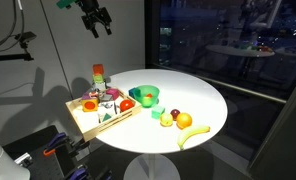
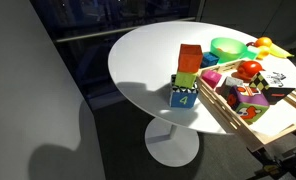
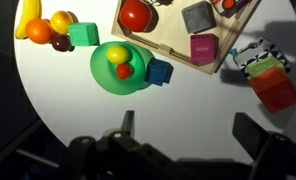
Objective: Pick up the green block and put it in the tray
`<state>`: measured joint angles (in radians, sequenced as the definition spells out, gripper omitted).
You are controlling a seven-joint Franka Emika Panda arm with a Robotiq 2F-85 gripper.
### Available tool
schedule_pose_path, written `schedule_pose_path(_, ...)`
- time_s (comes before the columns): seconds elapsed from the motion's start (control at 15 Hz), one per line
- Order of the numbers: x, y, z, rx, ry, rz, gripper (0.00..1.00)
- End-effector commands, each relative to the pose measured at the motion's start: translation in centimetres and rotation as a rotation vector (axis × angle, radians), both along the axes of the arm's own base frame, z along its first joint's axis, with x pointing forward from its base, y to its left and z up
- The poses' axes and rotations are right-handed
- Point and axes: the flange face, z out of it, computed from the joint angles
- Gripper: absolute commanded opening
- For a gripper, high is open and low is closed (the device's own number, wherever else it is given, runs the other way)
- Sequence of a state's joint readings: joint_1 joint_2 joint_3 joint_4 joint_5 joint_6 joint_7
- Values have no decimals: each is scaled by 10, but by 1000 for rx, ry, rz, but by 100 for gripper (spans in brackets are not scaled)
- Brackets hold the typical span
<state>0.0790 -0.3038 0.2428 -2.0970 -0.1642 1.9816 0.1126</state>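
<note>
The green block (image 3: 84,35) is a small teal-green cube on the white table, beside the fruits. It also shows in an exterior view (image 1: 155,112), between the green bowl and the fruits. The tray (image 1: 80,124) is a shallow light-wood rectangle at the table's edge, holding several toys; it also shows in the wrist view (image 3: 231,48) and in an exterior view (image 2: 224,108). My gripper (image 3: 188,130) is open and empty, high above the table (image 1: 96,18), far from the block. I can just make out the block in the exterior view that shows the block stack in front.
A round green bowl (image 3: 118,68) holds small fruits. A blue cube (image 3: 159,72) lies between bowl and tray. A banana, an orange and other fruits (image 3: 46,24) lie near the block. A stack of coloured blocks (image 2: 186,75) stands beside the tray.
</note>
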Motion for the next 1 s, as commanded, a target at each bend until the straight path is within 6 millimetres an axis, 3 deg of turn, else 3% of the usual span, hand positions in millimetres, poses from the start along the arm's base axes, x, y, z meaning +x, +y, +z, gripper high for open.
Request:
schedule_pose_path(0.0, 11, -10, 6, 28, 0, -32, 100)
schedule_pose_path(0.53, 40, -48, -5, 106, 67, -134, 100)
schedule_pose_path(0.93, 68, -93, -26, 137, 137, -277, 100)
